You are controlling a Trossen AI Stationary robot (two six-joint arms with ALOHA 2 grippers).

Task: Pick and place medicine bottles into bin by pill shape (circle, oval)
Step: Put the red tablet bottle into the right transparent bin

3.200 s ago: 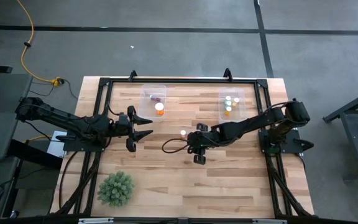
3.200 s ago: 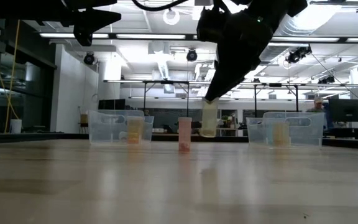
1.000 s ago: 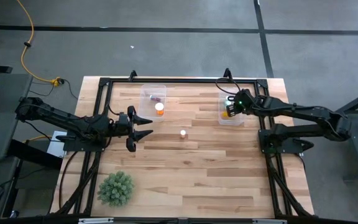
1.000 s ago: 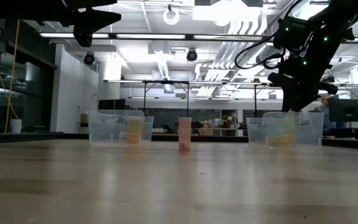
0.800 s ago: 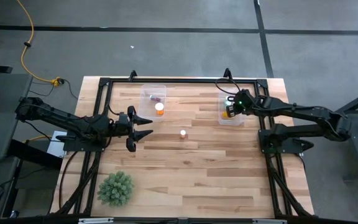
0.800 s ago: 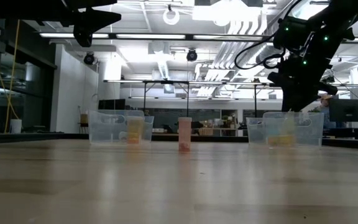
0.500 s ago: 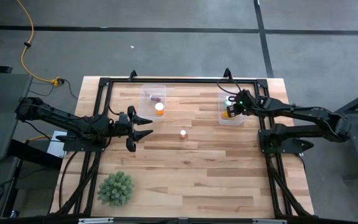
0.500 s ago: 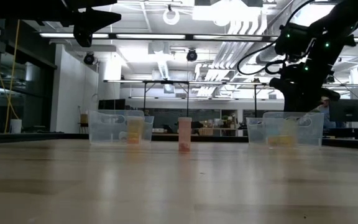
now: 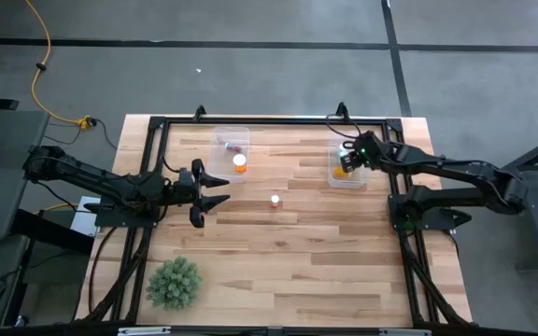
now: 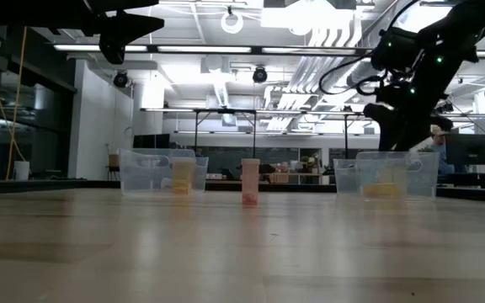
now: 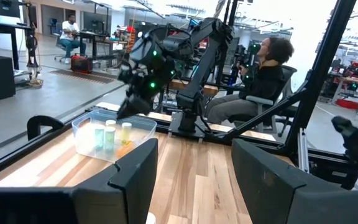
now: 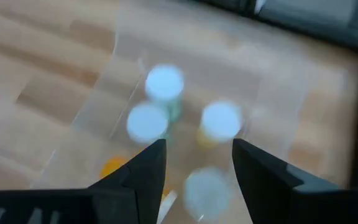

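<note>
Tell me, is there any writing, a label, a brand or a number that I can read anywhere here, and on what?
None can be read.
Medicine bottles in the right-hand bin: any label print is blurred.
Lone bottle on the table: too small to read.
Left-hand bin, both arms: no lettering shows.

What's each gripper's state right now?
Left gripper: open, empty, waiting over the table's left side.
Right gripper: open, empty, above the right bin with bottles inside.
</note>
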